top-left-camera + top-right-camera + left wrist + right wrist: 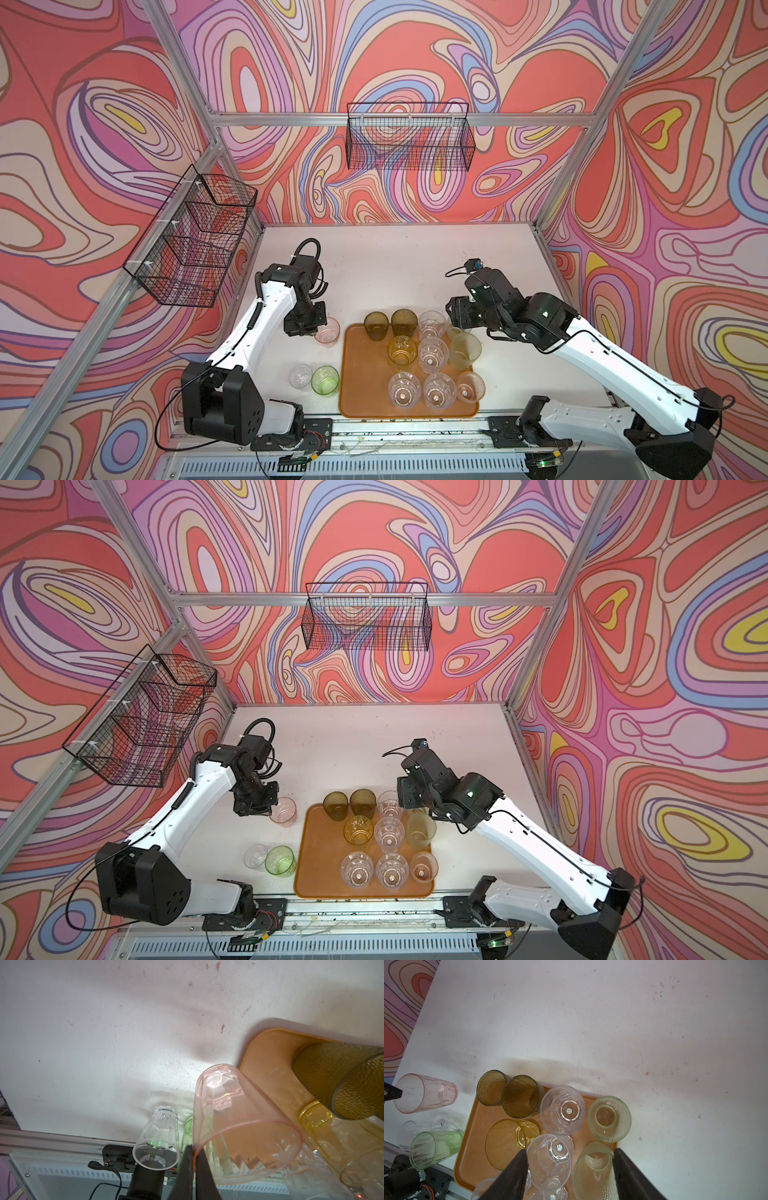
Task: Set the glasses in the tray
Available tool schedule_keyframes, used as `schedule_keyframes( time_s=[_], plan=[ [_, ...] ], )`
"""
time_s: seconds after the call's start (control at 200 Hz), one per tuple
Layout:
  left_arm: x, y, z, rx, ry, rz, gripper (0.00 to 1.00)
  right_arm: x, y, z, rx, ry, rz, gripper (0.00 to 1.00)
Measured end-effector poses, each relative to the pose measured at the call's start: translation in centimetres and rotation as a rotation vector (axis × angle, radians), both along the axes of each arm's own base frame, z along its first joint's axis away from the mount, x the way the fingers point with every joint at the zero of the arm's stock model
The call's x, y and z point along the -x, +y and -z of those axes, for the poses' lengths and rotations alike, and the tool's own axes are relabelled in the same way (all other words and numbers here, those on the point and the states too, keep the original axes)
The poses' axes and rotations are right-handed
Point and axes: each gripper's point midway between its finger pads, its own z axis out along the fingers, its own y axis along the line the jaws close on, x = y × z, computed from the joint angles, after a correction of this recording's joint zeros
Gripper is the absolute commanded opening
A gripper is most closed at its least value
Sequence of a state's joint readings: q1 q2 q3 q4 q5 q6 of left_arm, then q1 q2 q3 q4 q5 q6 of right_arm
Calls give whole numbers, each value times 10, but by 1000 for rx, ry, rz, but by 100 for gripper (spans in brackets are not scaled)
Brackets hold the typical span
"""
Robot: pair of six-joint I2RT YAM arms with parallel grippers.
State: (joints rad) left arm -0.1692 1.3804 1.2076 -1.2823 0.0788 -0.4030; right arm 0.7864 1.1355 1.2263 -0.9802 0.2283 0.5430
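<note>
Holding most glasses (432,353), the tray (361,374) lies between the arms; a green glass (325,380) and a clear glass (301,376) stand just left of it; the left gripper (194,1153) pinches the pink glass (239,1122) by its rim; the right gripper (570,1150) hangs spread, above a pale green glass (593,1172).

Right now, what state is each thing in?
pink glass: off the tray, rim pinched by the left hand.
left hand: shut on the pink glass.
right hand: open, above the tray's right side.
tray: flat on the table, right part filled with other glasses, left strip bare.
clear glass: upright on the table, left of the tray.
bright green glass: upright on the table, beside the tray.
</note>
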Motion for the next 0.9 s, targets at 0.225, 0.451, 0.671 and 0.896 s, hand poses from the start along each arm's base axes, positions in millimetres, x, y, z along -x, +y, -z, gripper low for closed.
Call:
schedule_keyframes(
  time_s=[0.225, 0.451, 0.671, 0.896],
  plan=[
    [-3, -4, -11, 20, -15, 9, 0, 0, 0, 0, 1, 1, 0, 67],
    [-1, -9, -16, 35, -17, 21, 0, 0, 1, 0, 0, 1, 0, 67],
    [5, -24, -19, 57, -17, 67, 0, -4, 4, 2, 5, 8, 0, 67],
    [11, -40, -22, 80, -23, 106, 0, -8, 11, -1, -9, 8, 1, 67]
  ],
)
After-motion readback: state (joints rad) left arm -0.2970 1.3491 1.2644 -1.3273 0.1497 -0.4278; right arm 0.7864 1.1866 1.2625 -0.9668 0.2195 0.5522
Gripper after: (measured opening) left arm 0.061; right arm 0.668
